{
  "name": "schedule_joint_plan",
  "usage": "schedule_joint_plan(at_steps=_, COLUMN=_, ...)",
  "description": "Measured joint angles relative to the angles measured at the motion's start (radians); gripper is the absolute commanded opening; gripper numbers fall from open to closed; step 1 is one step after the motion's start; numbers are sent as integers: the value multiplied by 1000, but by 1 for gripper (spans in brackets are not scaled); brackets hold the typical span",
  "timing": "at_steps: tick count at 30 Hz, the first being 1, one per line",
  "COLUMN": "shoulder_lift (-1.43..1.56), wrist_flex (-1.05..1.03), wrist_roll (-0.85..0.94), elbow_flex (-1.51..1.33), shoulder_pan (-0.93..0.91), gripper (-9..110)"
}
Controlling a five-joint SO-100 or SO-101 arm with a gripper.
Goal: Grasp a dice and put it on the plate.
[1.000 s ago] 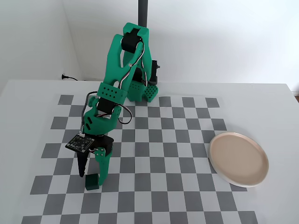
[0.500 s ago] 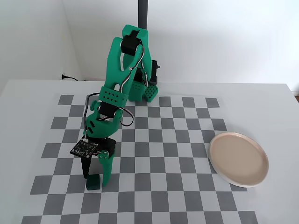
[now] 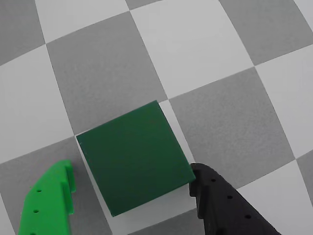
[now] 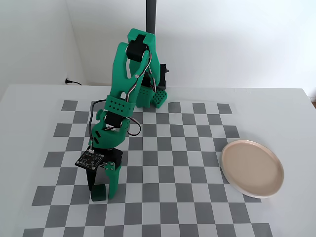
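Note:
The dice (image 3: 134,156) is a plain dark green cube lying on the checkered mat, at the front left in the fixed view (image 4: 98,193). My gripper (image 3: 132,169) is open and low over it, one finger on each side. The black finger (image 3: 220,203) touches the cube's right corner, while the bright green finger (image 3: 49,203) stands a small gap off its left side. In the fixed view the gripper (image 4: 101,190) points down at the mat around the dice. The round beige-pink plate (image 4: 252,168) sits empty far to the right.
A grey-and-white checkered mat (image 4: 163,148) covers the white table. The arm's base (image 4: 150,96) and a black pole (image 4: 150,15) stand at the back centre. A cable and plug (image 4: 71,82) lie by the wall at the back left.
The arm has lowered and reached slightly forward, bringing the open fingers down around the dice. Dice and plate have not moved.

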State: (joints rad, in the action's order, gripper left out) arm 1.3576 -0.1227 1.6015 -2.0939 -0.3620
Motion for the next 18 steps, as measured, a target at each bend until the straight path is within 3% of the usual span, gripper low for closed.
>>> schedule_joint_plan(at_steps=8, shoulder_lift=-32, wrist_flex=34, wrist_roll=0, elbow_flex=25, shoulder_pan=0, gripper=19)
schedule_joint_plan(at_steps=18, shoulder_lift=-37, wrist_flex=38, wrist_roll=-9, elbow_flex=25, shoulder_pan=9, gripper=7)
